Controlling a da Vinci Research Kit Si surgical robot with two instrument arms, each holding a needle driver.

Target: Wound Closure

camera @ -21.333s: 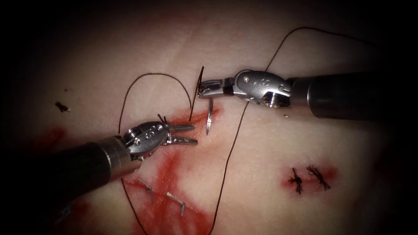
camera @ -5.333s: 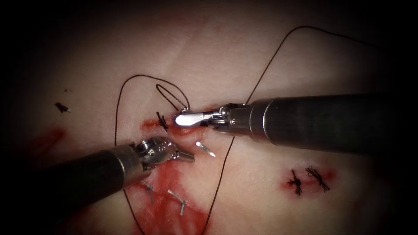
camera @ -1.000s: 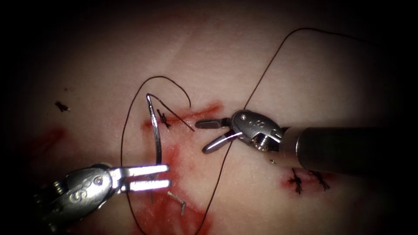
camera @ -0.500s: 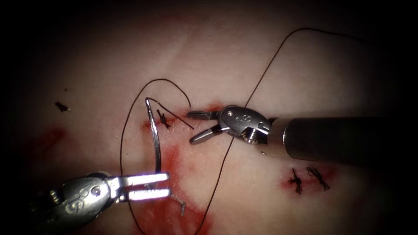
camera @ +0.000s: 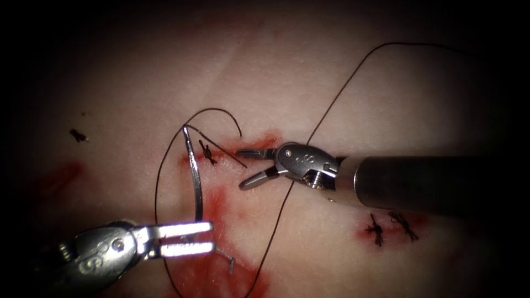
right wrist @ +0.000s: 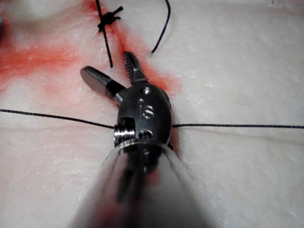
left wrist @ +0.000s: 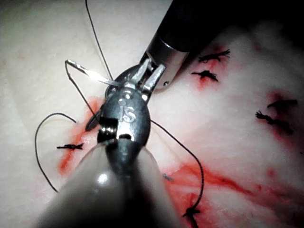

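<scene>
1. Left tool (camera: 204, 236): jaws closed on the needle (camera: 194, 171), gripping near one end of its curve.
2. Needle: slim, bright steel, gently curved. It stands clear of the tissue (camera: 353, 88), rising from the jaws to its other end near the small knot (camera: 207, 153). It lies on the left side of the cut (camera: 256, 144). In the left wrist view the needle (left wrist: 90, 73) sticks out past the tool head.
3. Thread (camera: 337, 99): dark and fine. One short run leaves the needle's upper end and slants down toward the right tool's jaws; another loops from near the cut down the left side; another long run crosses under the right tool's wrist toward the upper right.
4. Right tool (camera: 243, 168): jaws spread wide apart, holding nothing. The upper jaw lies over the red-stained cut; the lower jaw sits just below it. Right wrist view confirms the open jaws of this tool (right wrist: 111, 71), with the knot (right wrist: 108, 19) and a short tail just ahead.
5. Red fluid (camera: 221, 270) stains the tissue below the needle. Two finished knots (camera: 392, 226) sit below the right shaft.
</scene>
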